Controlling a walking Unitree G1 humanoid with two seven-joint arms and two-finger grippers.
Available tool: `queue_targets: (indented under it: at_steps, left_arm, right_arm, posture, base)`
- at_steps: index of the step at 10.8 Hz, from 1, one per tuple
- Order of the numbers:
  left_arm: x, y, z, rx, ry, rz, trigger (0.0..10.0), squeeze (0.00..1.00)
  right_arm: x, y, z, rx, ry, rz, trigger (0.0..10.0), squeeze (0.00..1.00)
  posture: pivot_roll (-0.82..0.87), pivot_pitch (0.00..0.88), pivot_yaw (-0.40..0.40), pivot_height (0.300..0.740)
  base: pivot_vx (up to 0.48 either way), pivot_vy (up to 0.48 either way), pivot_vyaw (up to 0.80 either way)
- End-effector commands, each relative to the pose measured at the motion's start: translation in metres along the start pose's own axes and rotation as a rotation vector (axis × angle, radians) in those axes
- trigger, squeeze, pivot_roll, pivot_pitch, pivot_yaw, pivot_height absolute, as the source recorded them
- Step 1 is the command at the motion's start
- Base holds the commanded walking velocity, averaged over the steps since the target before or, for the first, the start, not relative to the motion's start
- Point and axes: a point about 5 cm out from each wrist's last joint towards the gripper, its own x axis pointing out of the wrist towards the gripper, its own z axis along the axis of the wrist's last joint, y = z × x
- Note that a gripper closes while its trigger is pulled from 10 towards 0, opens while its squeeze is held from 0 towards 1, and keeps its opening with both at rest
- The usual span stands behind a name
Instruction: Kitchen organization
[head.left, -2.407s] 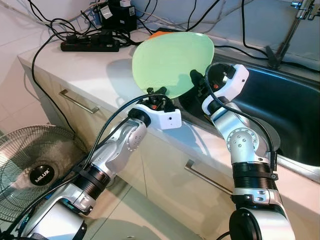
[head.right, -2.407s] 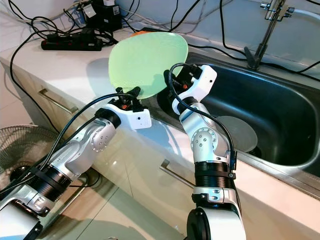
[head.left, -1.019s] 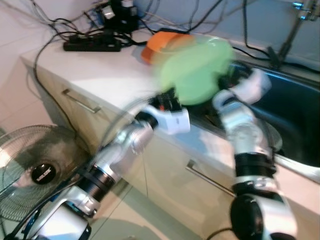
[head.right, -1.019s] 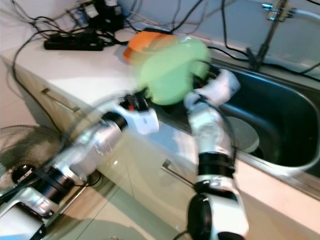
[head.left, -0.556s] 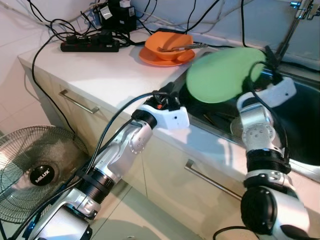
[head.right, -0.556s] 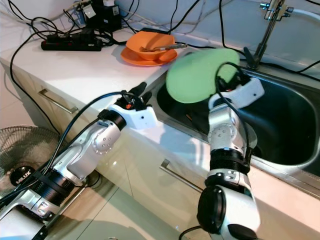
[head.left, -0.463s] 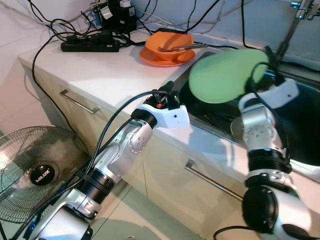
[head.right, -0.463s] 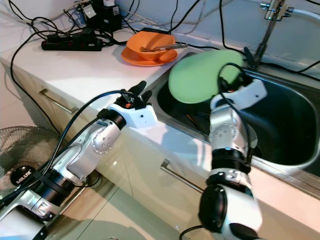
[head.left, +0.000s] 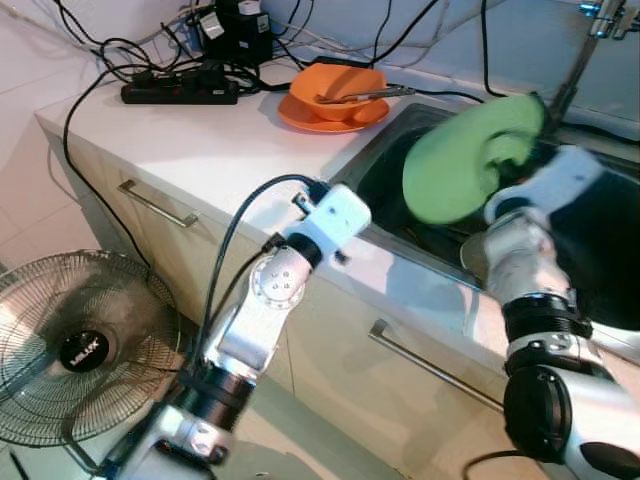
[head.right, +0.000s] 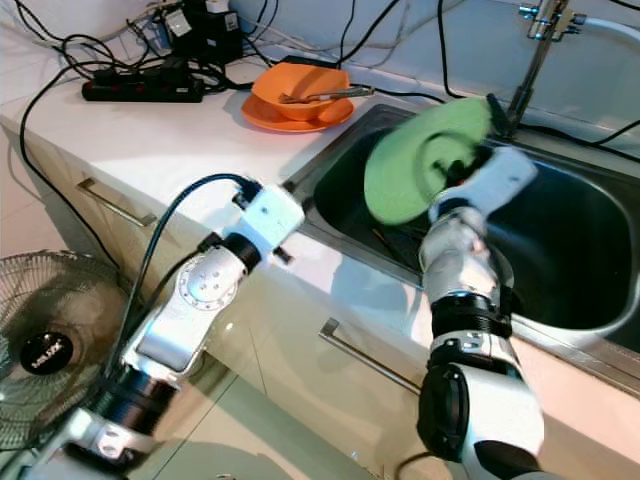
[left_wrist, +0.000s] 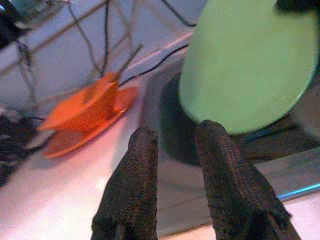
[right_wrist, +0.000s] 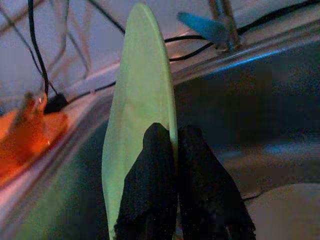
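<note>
A green plate, blurred, is held up over the sink at the end of the right arm. At ten o'clock from it, an orange bowl sits on the tabletop. The left arm's white wrist hangs at the tabletop's front edge.

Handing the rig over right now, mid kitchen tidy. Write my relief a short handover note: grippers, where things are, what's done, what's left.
Right gripper: shut on the green plate's rim, holding it on edge over the sink.
Left gripper: open, empty, at the counter's front edge beside the sink.
Orange bowl with utensil sits on its orange plate on the counter.
Done: green plate picked up. Left: probably set it down in the sink near the grey plate, then the orange dishes.
</note>
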Motion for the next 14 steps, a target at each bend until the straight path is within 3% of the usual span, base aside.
queue_targets:
  at_steps: [1,2,6,11,14]
  left_arm:
    - [-0.004,0.001,0.001,-0.084,0.007,-0.024,10.0,0.0]
    - [-0.005,0.001,0.0,-0.141,0.026,-0.04,10.0,0.0]
    - [-0.016,-0.004,-0.013,-0.284,0.141,-0.116,10.0,0.0]
    - [-0.023,-0.004,-0.011,-0.327,0.214,-0.133,10.0,0.0]
    - [-0.023,-0.009,-0.01,-0.341,0.227,-0.15,10.0,0.0]
  right_arm:
    - [0.006,0.012,0.02,-0.094,-0.084,0.04,10.0,0.0]
    - [0.007,0.011,0.017,-0.169,-0.069,0.045,10.0,0.0]
    - [0.007,0.017,0.0,-0.263,0.003,0.084,10.0,0.0]
    - [0.002,0.018,-0.027,-0.308,0.124,0.119,10.0,0.0]
    - [0.0,0.021,-0.032,-0.31,0.144,0.143,10.0,0.0]
  posture:
    - [0.2,0.052,0.012,0.74]
    - [0.2,0.055,0.01,0.74]
    - [0.21,0.064,0.009,0.74]
    - [0.22,0.074,0.011,0.74]
    - [0.22,0.073,0.014,0.74]
  base:
    - [0.0,0.0,0.0]
    - [0.0,0.0,0.0]
    - [0.0,0.0,0.0]
    - [0.0,0.0,0.0]
    - [0.0,0.0,0.0]
